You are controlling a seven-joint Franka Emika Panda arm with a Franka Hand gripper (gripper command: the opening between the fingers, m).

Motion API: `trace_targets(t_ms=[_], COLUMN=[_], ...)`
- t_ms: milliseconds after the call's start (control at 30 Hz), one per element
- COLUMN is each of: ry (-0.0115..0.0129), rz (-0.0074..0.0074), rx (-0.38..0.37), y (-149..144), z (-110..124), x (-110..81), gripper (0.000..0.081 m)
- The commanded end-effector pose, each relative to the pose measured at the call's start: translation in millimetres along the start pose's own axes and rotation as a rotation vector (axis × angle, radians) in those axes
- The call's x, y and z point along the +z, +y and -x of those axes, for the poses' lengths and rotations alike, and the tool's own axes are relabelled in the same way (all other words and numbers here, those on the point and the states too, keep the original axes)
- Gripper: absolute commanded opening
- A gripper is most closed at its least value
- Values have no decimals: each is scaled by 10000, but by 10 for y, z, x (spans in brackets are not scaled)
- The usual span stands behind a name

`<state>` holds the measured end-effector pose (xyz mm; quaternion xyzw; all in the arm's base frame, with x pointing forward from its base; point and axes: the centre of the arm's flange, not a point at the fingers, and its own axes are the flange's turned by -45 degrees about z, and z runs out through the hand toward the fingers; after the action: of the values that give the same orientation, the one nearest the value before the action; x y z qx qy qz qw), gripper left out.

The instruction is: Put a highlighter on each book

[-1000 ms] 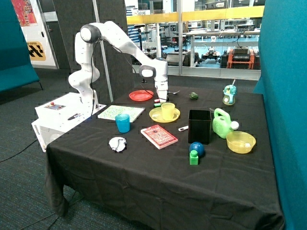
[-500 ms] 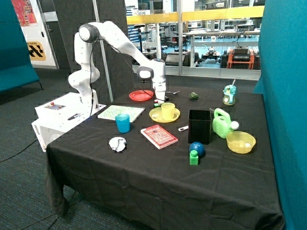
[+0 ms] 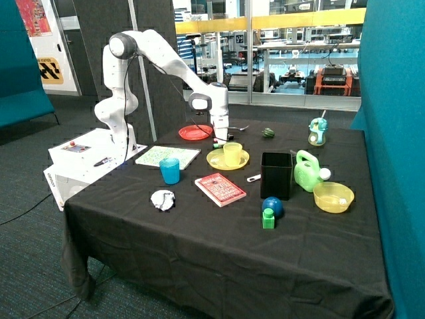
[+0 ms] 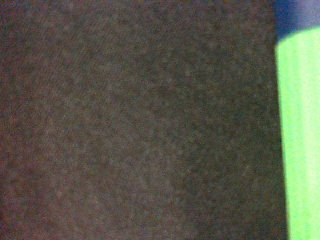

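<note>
While the gripper (image 3: 220, 138), grip unclear, nears the black-clothed table (image 3: 199, 232), both books lie bare.

black-clothed table (image 3: 219, 232), red book (image 3: 220, 189), green-speckled book (image 3: 168, 157), black box (image 3: 276, 175)

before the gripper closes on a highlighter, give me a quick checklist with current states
1. Gripper down at the tablecloth, between the red plate and the yellow plate: ok.
2. Green highlighter close in the wrist view: ok.
3. Highlighter between the fingers: cannot tell.
4. Finger opening: cannot tell.
5. Red book bare, ready to take a highlighter: ok.
6. Green speckled book top bare; blue cup stands at its near edge: ok.
</note>
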<state>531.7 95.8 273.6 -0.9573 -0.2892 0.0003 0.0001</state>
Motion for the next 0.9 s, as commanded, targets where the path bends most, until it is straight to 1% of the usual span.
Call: trace_targets(t_ms=[0,200,533,867], ry=[4,4,4,4], rz=[3,3,3,3], rx=[-140,-148,-87,-410], y=[-24,2,53,-34], z=[7,15,109,97], x=[-10,-58,-78,-286], gripper=[5,0,0,0])
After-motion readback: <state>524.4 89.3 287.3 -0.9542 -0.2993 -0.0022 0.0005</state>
